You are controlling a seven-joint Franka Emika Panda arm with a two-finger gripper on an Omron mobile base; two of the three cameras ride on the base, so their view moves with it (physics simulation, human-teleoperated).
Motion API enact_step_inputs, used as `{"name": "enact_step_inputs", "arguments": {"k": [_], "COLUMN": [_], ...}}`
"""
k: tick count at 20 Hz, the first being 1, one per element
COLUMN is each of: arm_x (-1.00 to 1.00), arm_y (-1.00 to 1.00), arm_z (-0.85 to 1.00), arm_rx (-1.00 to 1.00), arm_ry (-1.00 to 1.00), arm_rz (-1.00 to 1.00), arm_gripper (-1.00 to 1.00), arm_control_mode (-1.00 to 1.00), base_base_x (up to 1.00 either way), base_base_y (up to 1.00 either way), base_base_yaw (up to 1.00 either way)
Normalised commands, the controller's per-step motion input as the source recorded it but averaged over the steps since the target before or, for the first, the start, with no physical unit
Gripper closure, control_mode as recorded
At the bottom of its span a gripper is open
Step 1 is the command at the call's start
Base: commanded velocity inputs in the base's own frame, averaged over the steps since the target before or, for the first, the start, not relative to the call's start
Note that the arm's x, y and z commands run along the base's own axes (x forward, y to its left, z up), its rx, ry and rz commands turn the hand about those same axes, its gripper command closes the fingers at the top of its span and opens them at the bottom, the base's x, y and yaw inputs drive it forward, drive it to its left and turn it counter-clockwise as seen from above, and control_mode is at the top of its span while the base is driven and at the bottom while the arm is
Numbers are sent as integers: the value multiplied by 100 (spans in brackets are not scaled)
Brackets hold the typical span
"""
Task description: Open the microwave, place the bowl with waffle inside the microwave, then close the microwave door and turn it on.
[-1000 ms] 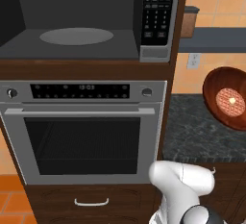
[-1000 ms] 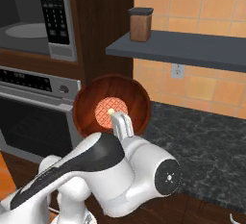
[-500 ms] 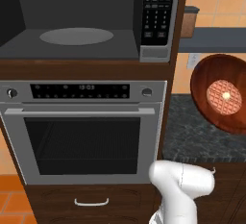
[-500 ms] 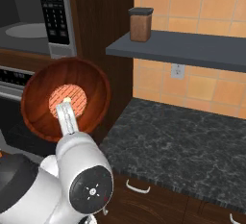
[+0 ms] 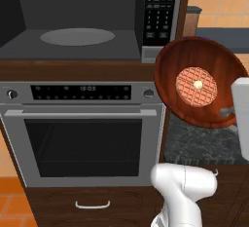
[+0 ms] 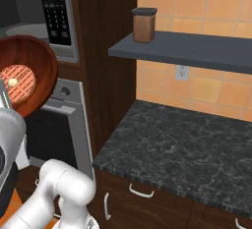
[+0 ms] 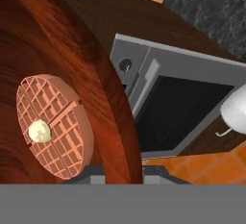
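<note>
Microwave (image 5: 73, 21) stood open; we carried the bowl (image 5: 202, 82) with the waffle (image 5: 196, 85) near its middle. Loading, shutting and starting remained. The pincer was closed on the bowl's rim.

White arm (image 5: 185, 187) raised from base, end effector (image 5: 227, 114) clamped, wrist tilted

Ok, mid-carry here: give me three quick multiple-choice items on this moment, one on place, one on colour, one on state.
1. Where is the bowl?
A. On the turntable
B. In the air, right of the microwave opening
C. On the counter

2. What colour is the turntable?
A. Grey
B. Red
C. White

3. How does the bowl sit?
A. Level
B. Upside down
C. Tilted steeply, waffle facing the cameras

Answers: 1 B, it hangs beside the keypad; 2 A, a bare grey disc; 3 C, its whole inside shows.
</note>
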Motion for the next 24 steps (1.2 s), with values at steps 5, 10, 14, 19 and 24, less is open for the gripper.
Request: {"name": "enact_step_inputs", "arguments": {"k": [5,10,14,19,24], "arm_x": [22,6,43,53,35], "arm_y": [100,51,70,68,46], "arm_z": [18,5,35,16,6], "arm_rx": [-2,-3,0,0,0], "arm_ry": [3,-2,0,0,0], "arm_rz": [-3,-4,-6,-15,-19], "arm_gripper": [100,100,100,100,100], "arm_control_mode": [-100,-100,-100,-100,-100], "base_base_x": [0,0,0,0,0], "base_base_y": [0,0,0,0,0], "base_base_yaw": [0,0,0,0,0]}}
